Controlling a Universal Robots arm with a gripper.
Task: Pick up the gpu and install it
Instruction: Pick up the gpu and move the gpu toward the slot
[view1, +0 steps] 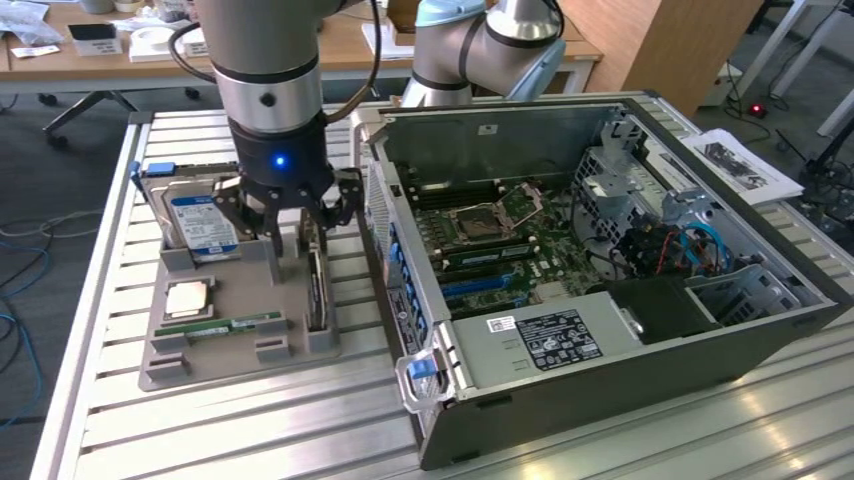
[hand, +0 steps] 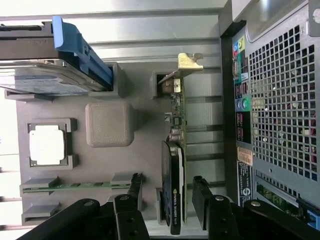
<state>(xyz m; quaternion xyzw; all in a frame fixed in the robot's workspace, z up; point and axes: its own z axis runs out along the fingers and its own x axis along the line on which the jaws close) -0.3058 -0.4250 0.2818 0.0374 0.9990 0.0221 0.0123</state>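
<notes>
A robot arm's black two-fingered gripper (view1: 296, 250) hangs low over a grey moulded parts tray (view1: 214, 368), which rests on a table (view1: 200, 440) of silver metal slats.

The gpu (hand: 175, 170) is a flat green circuit-board card with a black cooler block on one face and a silver metal end bracket. It stands on its long edge in a narrow slot of the tray, on the side nearest the computer case. Standing upright seems meant to leave both flat faces free, so that a finger can come down on either side.

In the wrist view the black fingers (hand: 200, 192) are spread apart, one on each side of the card's cooler end. A little space shows between each finger and the card. Nothing is gripped, and the card sits in its slot, not lifted.

The other parts each have their own recess in the tray, probably to keep them at known spots:
- A silver hard drive (view1: 200, 220) with a blue label stands upright at the far end.
- A square silver processor chip (view1: 187, 297) lies flat.
- A narrow green memory stick (view1: 220, 327) stands on its long edge beside the chip.

Just beside the tray, a large dark grey computer case (view1: 627, 340) lies on its side with the panel off. Its green motherboard (view1: 494, 240) faces up, apparently so that its slots can be reached from above.
</notes>
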